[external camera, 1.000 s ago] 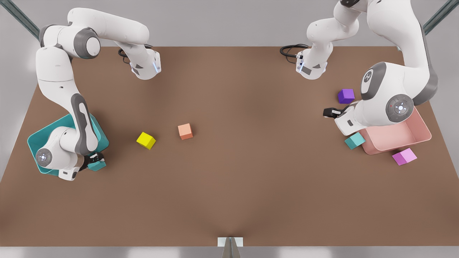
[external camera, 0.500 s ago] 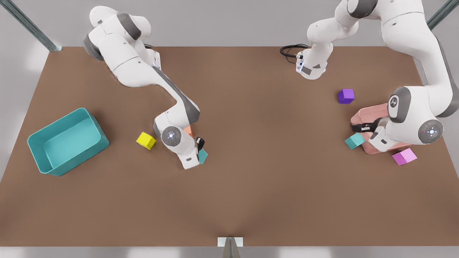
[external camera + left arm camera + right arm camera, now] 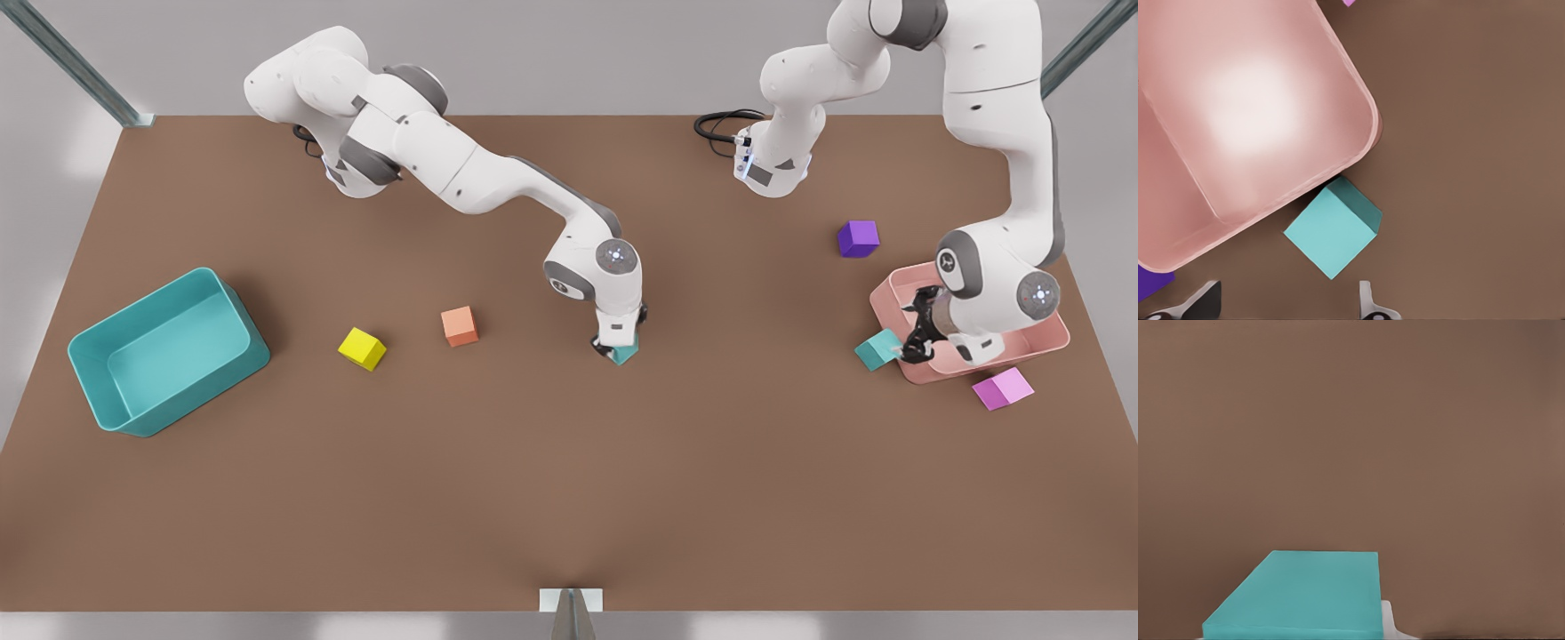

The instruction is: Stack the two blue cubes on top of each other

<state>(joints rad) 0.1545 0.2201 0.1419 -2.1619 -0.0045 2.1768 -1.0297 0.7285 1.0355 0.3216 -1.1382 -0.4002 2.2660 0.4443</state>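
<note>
One blue cube (image 3: 878, 348) lies on the table against the near corner of the pink bin (image 3: 889, 307). In the left wrist view this cube (image 3: 1335, 230) sits tilted just ahead of my left gripper (image 3: 1286, 307). That gripper (image 3: 914, 345) is open and hovers beside the cube, over the bin's edge, on the front view's right. The other blue cube (image 3: 626, 355) is at the table's middle, with my right gripper (image 3: 621, 348) shut on it. The right wrist view shows that cube (image 3: 1305, 597) held close, with one finger (image 3: 1387, 617) beside it.
A large teal bin (image 3: 89, 373) stands at the front view's left. A yellow cube (image 3: 362, 348) and an orange cube (image 3: 460, 325) lie left of the middle. A purple cube (image 3: 858, 238) and a pink cube (image 3: 1002, 388) flank the pink bin (image 3: 1258, 107).
My right gripper has carried its blue cube from beside the teal bin, past the orange cube, to the table's middle. My left gripper swung down next to the other blue cube.
</note>
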